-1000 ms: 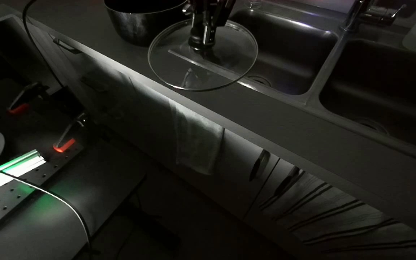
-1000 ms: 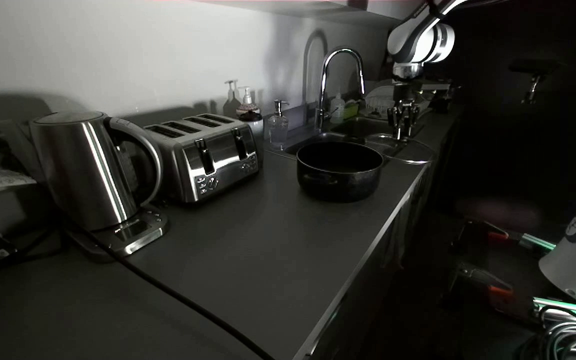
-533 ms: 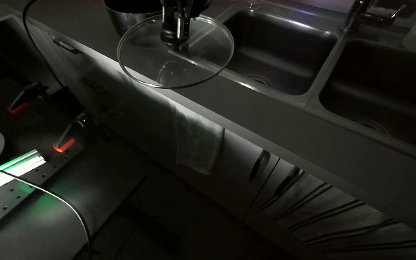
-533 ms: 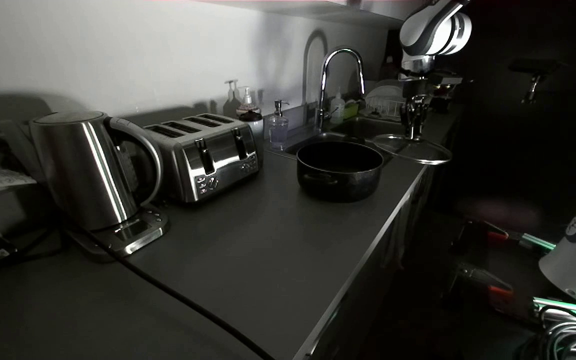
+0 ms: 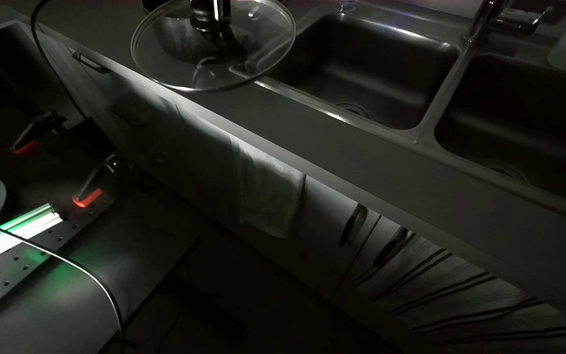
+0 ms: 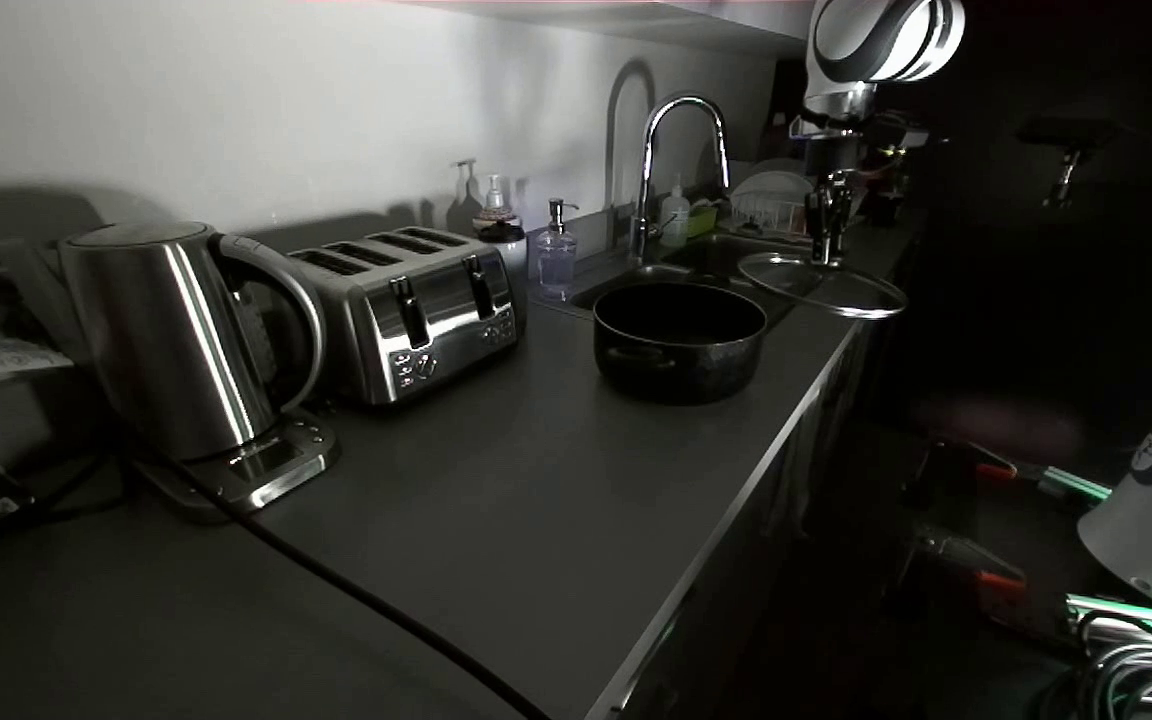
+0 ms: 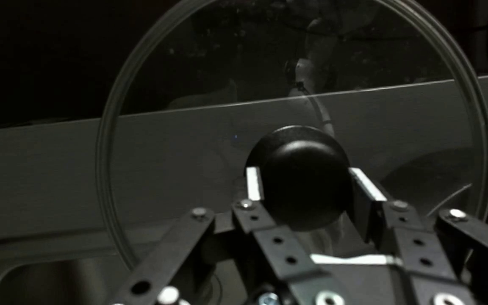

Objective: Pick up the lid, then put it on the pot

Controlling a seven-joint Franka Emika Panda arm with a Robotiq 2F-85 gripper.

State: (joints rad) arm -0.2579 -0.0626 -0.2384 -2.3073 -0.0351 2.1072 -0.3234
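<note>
The lid is clear glass with a thin metal rim; it shows in both exterior views (image 5: 204, 56) (image 6: 841, 288). Its dark round knob (image 7: 301, 169) sits between the fingers of my gripper (image 7: 307, 184) in the wrist view. My gripper is shut on this knob in both exterior views (image 5: 209, 19) (image 6: 826, 255). The lid hangs in the air, slightly tilted, above the counter's front edge, beside the pot. The dark round pot stands open on the counter (image 6: 681, 365). In an exterior view, the pot (image 5: 180, 39) is largely seen through the lid's glass.
A double sink (image 5: 386, 73) with a tall faucet (image 6: 648, 170) lies behind the pot. A soap dispenser (image 6: 556, 255), a toaster (image 6: 446, 340) and a kettle (image 6: 171, 350) line the wall. A black cable (image 6: 366, 600) crosses the counter (image 6: 536, 480).
My gripper and the held lid have risen off the sink-side counter. In an exterior view they have moved left, so the lid overlaps the pot. The pot has not moved.
</note>
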